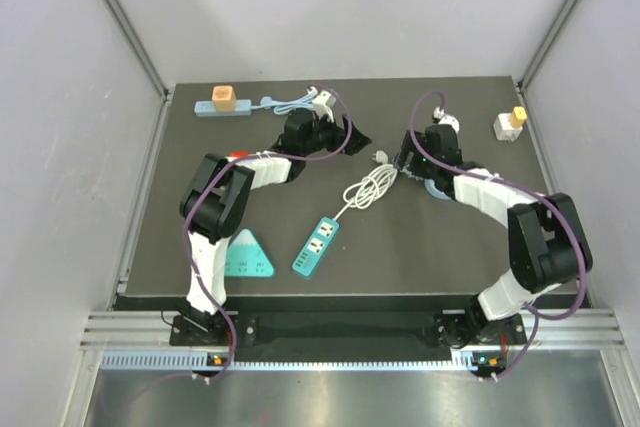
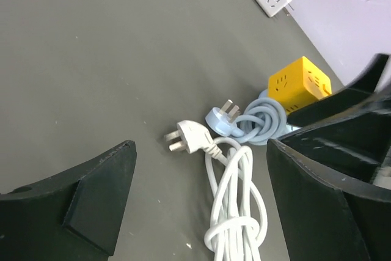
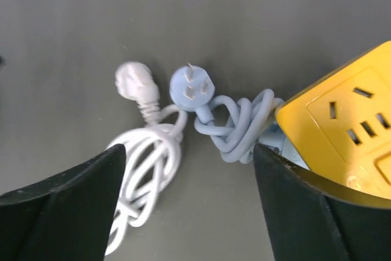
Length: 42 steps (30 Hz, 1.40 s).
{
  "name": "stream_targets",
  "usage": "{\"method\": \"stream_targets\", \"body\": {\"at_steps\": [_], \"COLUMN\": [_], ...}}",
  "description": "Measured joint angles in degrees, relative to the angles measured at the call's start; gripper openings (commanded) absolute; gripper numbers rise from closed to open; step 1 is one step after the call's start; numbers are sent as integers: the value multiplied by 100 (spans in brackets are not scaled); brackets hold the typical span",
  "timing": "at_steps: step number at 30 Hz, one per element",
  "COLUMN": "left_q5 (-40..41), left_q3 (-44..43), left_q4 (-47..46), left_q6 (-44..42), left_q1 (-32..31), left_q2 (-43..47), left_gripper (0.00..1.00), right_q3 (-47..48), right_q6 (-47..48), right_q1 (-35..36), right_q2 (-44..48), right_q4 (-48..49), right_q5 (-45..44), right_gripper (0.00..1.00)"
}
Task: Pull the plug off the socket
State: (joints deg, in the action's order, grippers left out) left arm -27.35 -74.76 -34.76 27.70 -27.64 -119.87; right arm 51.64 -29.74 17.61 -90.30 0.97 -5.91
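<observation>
Finds pale blue round plug (image 3: 190, 88) lying free near yellow cube socket (image 3: 348, 126), straight ahead of spread right fingers (image 3: 61, 212); left fingers (image 2: 91, 194) spread too, seemingly farther.

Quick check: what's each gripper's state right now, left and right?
Left gripper: open, holding nothing.
Right gripper: open, holding nothing; the blue plug lies loose ahead of its fingers.
</observation>
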Motion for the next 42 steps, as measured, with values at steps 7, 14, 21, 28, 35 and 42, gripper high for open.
{"method": "stream_targets", "body": {"at_steps": [7,14,21,28,35,42], "left_q5": [323,721,837,1056,1235,1294], "left_q3": [-190,-1051,-2293,-2872,-3311,-3510], "left_q4": [498,1626,2120,2328,2483,2371], "left_q6": [-590,-1515,-2332,-2938,-3213,-3209], "left_q1": [-457,-1519,-2059,-2114,-2212,-2299], "left_q2": [9,-68,-494,-1364,-2081,-2131], "left_gripper": [95,99,99,99,99,99], "right_q3": [-422,-975,-2321,-2778,-3062,-3088], "right_q6": [-72,-74,-254,-612,-852,-1019], "right_q1": [-120,-1244,-2540,-3707,-4000,-4022], "right_q2": [1537,2745,2669,2214,1978,1639], "right_q4": [120,601,1078,1832,2474,2920], "right_q5": [-83,-219,420,1443,2065,2422], "right_gripper": [100,100,100,100,100,100]}}
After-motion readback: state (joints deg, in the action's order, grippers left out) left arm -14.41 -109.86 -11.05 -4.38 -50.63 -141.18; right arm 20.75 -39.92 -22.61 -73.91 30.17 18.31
